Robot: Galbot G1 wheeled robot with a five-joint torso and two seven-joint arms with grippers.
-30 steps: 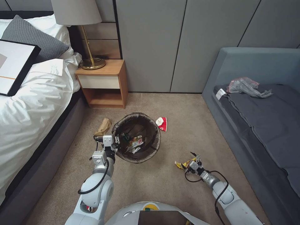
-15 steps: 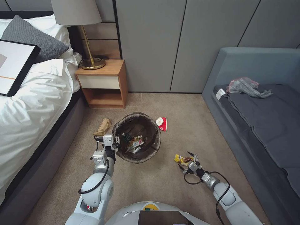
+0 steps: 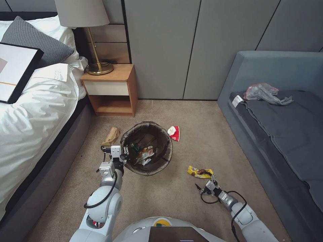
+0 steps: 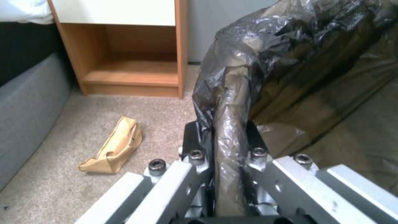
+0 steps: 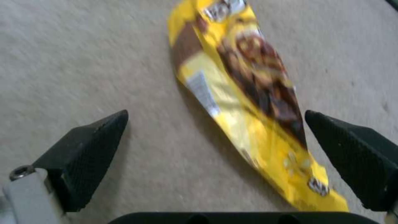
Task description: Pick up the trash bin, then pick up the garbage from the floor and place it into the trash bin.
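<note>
The trash bin (image 3: 158,160), lined with a dark brown bag, sits on the carpet with several wrappers inside. My left gripper (image 3: 125,152) is shut on its near left rim; in the left wrist view the jaws (image 4: 228,149) pinch the bagged rim (image 4: 232,102). A yellow snack wrapper (image 3: 200,172) lies flat on the floor to the right of the bin. My right gripper (image 3: 206,182) hovers open just behind it, nearer me; the wrapper (image 5: 244,93) reaches in between the spread fingers (image 5: 89,146). A red-and-white wrapper (image 3: 174,133) and a crumpled brown paper bag (image 3: 111,136) (image 4: 114,146) lie beside the bin.
A wooden nightstand (image 3: 112,89) (image 4: 124,62) with a lamp stands behind the bin. The bed (image 3: 30,114) borders the left and a grey sofa (image 3: 279,127) the right. Open carpet (image 3: 175,201) lies between my arms.
My right gripper has drawn back toward me, off the yellow wrapper, which now lies stretched out on the carpet. The left gripper and bin have not moved.
</note>
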